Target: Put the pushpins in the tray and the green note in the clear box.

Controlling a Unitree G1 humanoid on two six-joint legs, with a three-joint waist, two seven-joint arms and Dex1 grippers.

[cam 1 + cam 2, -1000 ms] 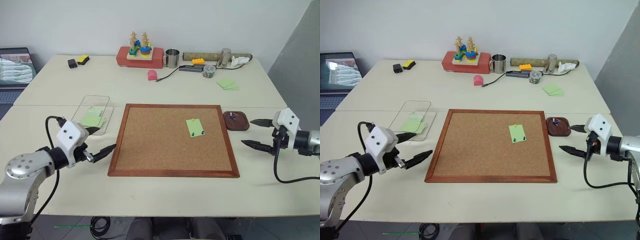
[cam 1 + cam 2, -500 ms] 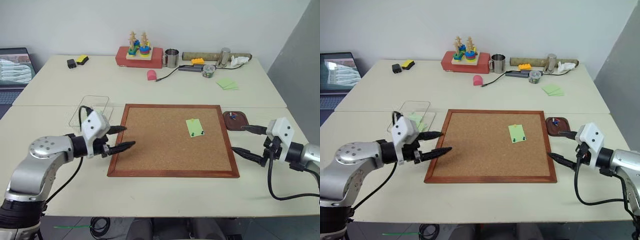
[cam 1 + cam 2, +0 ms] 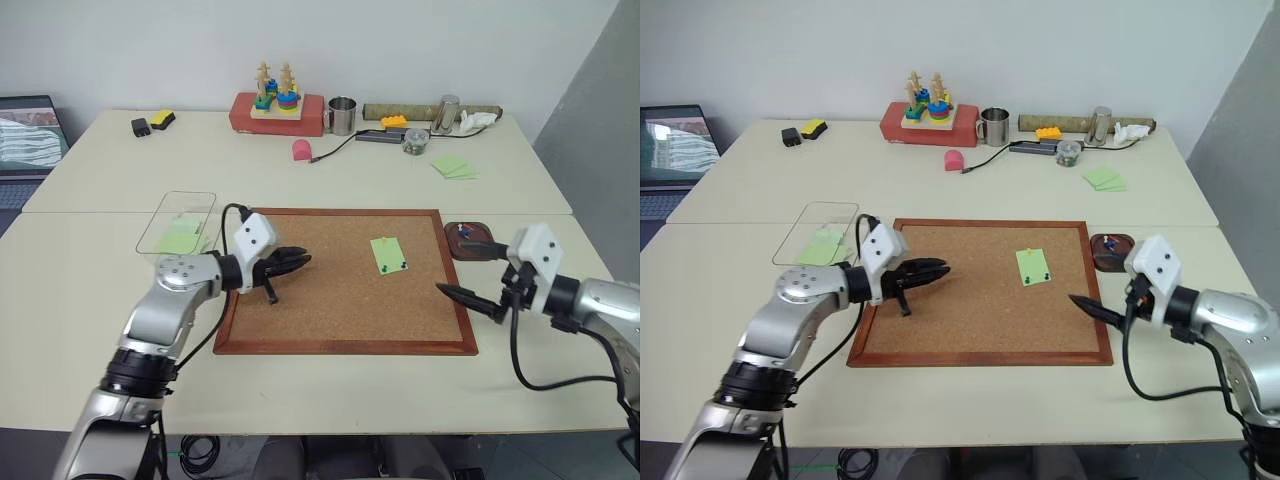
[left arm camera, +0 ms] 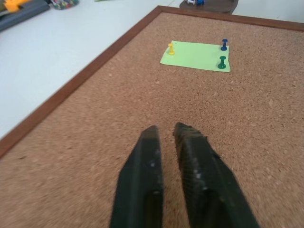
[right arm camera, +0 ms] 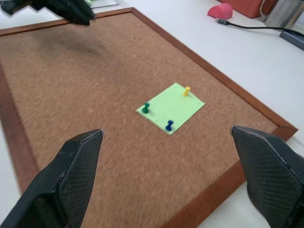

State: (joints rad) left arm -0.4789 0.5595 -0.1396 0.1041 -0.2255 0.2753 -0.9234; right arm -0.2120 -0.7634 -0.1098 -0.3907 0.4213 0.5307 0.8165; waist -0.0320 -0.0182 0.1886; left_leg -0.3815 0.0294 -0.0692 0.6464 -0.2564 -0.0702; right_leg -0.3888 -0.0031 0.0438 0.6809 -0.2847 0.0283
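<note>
Now, scene: pale surface [image 3: 90,300] w/ wood-framed cork board [image 3: 340,285] in the middle.
Green note: light green note [image 3: 388,254] lies flat on the cork, toward the board's right side, pinned.
Pins: wrist views show three pushpins on the note – yellow pin [image 5: 186,90] at one corner, green pin [image 5: 146,107] and blue pin [image 5: 169,126] at two others; all upright, stuck in.
Tray: small dark brown tray [image 3: 472,240] on the surface just beside the board's right edge, near its far corner; a few small bits inside, can't tell what.
Clear box: clear box [image 3: 178,221] on the surface off the board's left edge, far end; green sheets inside.
Left tool: left tool [image 3: 296,261] over the cork's left part, fingers pressed together, nothing btwn them, well apart from the note.
Right tool: right tool [image 3: 472,272] over the board's right edge, fingers spread wide, empty; upper finger reaches near the tray, lower one over the cork.
</note>
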